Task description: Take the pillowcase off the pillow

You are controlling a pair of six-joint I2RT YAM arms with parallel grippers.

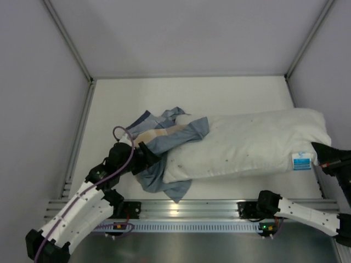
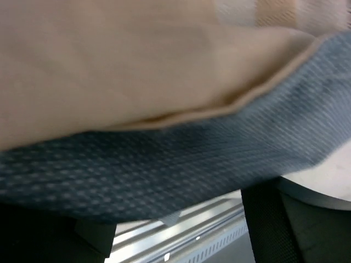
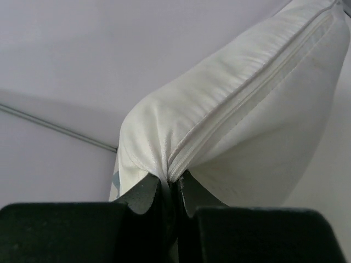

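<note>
pillowcase bunched at pillow end; l gripper wide, r gripper pinching pillow corner.

pillowcase left, pillow right — overlapping

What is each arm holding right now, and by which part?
Right fingers pinch the pillow at its corner, on the zipper seam. Left fingers stand apart under the pillowcase, with no grip visible.
</note>
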